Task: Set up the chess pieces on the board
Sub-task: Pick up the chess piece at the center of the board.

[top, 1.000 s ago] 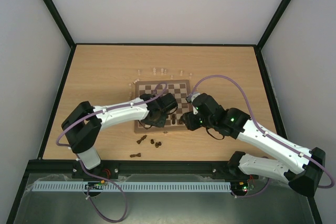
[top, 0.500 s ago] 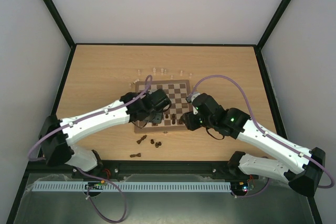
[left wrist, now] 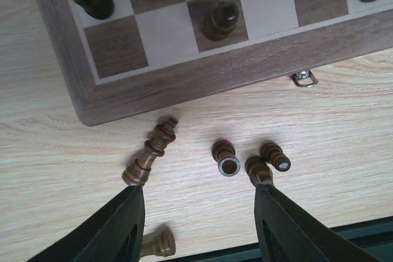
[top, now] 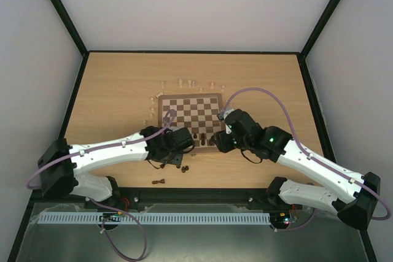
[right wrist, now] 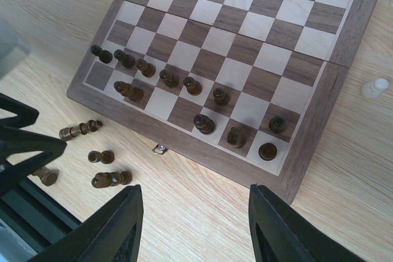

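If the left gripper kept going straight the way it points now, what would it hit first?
Most likely bare tabletop, in the gap between the fallen tall dark piece and the fallen small dark piece beside the board. The left gripper is open. Depth is unclear; the small piece might come first.

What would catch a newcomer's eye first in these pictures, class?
The checkered board at the middle of the table, with dark chess pieces standing only along its near rows. More dark pieces lie toppled on the table off its near edge, below the open left hand; pale pieces sit beyond the far edge.
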Robot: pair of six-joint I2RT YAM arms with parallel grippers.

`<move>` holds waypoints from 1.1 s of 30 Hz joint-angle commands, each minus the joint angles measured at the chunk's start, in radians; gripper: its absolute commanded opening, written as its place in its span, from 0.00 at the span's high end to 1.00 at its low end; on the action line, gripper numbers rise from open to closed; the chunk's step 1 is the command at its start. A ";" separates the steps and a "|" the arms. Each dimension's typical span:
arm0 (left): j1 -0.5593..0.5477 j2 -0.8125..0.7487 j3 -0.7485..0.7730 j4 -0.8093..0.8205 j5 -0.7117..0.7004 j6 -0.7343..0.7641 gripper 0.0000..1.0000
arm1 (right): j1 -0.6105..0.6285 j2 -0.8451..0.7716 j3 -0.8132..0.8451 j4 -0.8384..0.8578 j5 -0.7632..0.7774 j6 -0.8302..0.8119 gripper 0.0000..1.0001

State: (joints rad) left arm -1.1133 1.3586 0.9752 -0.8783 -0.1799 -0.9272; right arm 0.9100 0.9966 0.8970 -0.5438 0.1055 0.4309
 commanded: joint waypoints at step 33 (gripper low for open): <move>-0.011 0.208 -0.086 0.185 0.073 0.009 0.64 | -0.003 -0.001 -0.015 -0.008 -0.009 -0.003 0.52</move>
State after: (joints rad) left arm -1.1225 1.5612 0.9070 -0.6994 -0.1261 -0.9180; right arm 0.9100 0.9966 0.8928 -0.5438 0.0986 0.4309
